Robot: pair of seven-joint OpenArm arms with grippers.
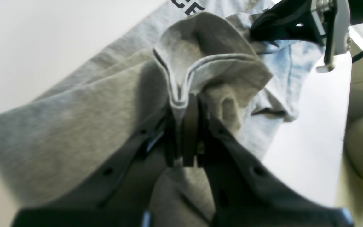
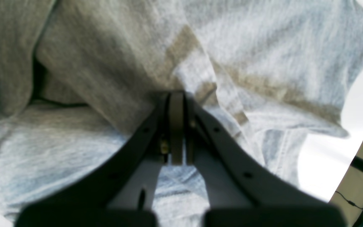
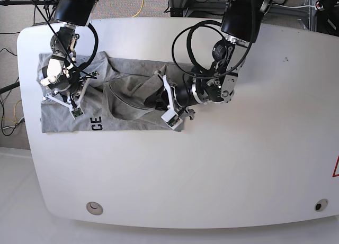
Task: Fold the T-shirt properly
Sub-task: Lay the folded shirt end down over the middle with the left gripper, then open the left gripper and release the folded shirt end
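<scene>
- Though both arms are already on it, the T-shirt (image 3: 114, 104) is far from folded: it lies as a long rumpled band on the far left part of the white bench (image 3: 238, 164), with its middle bunched into ridges.
- One fold looks to be started, I'd say: the near edge lies fairly straight and flat, and the tail of the black lettering (image 3: 96, 123) shows face-up near the left end, partly covered by cloth turned over it.
- The left hand (image 1: 186, 126), over the right end of the shirt, is pinched tight on a stitched hem, which stands up out of the jaws in a loop in its wrist view.
- The right hand (image 2: 176, 126), at the shirt's left end, is likewise clamped on a gathered pleat of grey cloth, with fabric filling nearly all of its wrist view.
- Which part of the shirt each hand holds, sleeve or bottom hem, I cannot tell for sure.
- Left to do, in my judgement: pull the cloth taut, smooth out the crumpled middle, lay the sides over cleanly and finish with a fold across into a neat rectangle.
- Most of the bench to the right and near side carries nothing of the task.
</scene>
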